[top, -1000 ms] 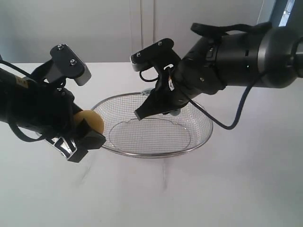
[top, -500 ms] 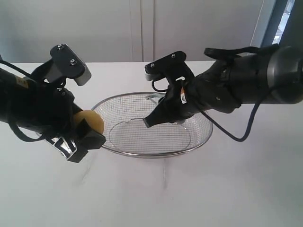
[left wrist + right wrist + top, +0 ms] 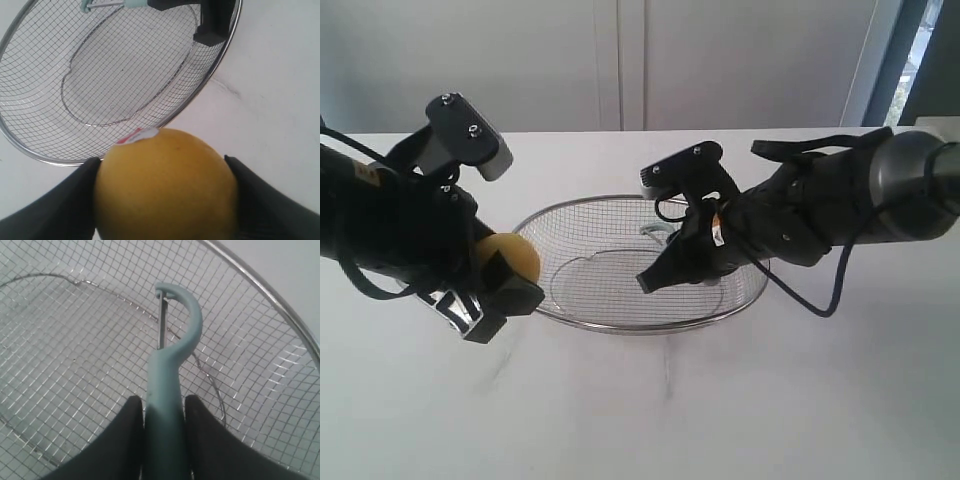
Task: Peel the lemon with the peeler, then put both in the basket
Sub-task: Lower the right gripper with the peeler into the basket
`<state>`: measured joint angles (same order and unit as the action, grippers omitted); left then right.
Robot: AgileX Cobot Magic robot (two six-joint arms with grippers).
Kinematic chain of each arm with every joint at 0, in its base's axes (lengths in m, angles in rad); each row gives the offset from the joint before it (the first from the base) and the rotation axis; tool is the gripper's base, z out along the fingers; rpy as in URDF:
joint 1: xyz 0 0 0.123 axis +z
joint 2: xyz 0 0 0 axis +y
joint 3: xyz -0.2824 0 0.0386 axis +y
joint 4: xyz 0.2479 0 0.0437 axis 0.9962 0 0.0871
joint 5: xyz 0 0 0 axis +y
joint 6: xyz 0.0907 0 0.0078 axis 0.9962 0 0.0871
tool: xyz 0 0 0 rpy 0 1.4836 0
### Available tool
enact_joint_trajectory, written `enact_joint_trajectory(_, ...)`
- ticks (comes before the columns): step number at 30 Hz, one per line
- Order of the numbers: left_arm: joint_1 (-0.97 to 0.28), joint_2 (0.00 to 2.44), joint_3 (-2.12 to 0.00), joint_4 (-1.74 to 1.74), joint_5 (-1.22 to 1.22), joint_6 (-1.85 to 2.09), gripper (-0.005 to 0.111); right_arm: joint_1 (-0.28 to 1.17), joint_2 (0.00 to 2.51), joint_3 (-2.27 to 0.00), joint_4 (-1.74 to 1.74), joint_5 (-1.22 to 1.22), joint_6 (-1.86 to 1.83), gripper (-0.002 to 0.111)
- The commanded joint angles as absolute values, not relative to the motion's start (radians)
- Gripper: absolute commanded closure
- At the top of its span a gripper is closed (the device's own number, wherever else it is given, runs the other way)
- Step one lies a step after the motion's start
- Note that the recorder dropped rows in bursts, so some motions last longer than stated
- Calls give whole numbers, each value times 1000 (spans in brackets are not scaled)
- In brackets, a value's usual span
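Observation:
The yellow-orange lemon (image 3: 512,256) (image 3: 165,185), with a sticker on its skin, is held by my left gripper (image 3: 505,272) (image 3: 161,161), shut on it just outside the left rim of the basket (image 3: 640,328). My right gripper (image 3: 665,262) (image 3: 162,400) is shut on the pale teal handle of the peeler (image 3: 164,385). It is low inside the basket, above the mesh (image 3: 75,340). The peeler's looped head and thin blade stick out past the fingers. In the exterior view only a bit of the peeler (image 3: 655,231) shows behind the gripper.
The wire basket stands in the middle of a white table (image 3: 800,400). A pale wall with panel seams (image 3: 620,60) runs behind the table. In the left wrist view the basket mesh (image 3: 40,100) fills the area beyond the lemon.
My right gripper has moved down and to the right with the peeler, from above the basket's back rim to low inside it. The left arm and lemon have not moved.

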<state>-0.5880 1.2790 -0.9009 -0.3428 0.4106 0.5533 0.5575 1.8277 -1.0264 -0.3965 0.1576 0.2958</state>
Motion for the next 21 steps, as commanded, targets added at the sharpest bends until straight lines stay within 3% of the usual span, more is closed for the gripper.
enact_joint_trajectory(1,-590,1268,-908,-362,416,548,107,548,1857,-1023,-402,133,292,108)
enact_joint_trajectory(14,-590,1268,-908,-366,416,548,107,548,1894,-1023,-402,135,292,107)
enact_joint_trajectory(21,-590,1268,-908,-366,416,548,107,548,1897,-1023,-402,141,292,86)
